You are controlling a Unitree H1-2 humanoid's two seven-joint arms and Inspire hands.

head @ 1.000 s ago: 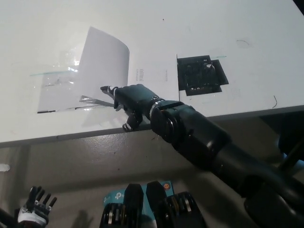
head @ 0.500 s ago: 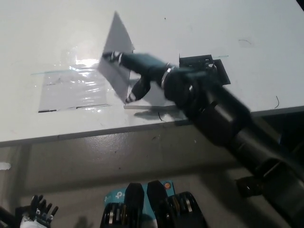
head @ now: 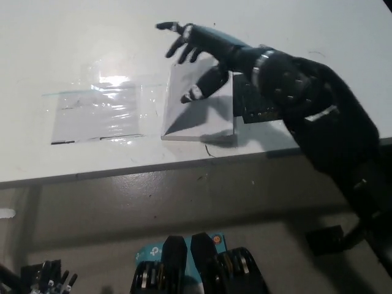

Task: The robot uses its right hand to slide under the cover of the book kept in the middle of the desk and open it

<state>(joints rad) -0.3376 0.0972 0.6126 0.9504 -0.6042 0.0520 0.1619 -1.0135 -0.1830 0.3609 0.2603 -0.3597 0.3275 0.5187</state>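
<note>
1 right hand (head: 205,52), fingers spread wide and holding nothing, hovers over the book (head: 199,113) near the desk's (head: 92,37) front edge.

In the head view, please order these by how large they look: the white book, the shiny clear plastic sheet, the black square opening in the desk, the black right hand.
1. Clear plastic sheet
2. White book
3. Black right hand and black square opening: unsure, since the arm hides part of the opening and the hand is raised nearer the camera.

Right hand (head: 199,52) is hovering over the book (head: 199,119), fingers spread wide, holding nothing. Left hand (head: 49,282) is hanging way down-left of it, barely peeking in.
</note>
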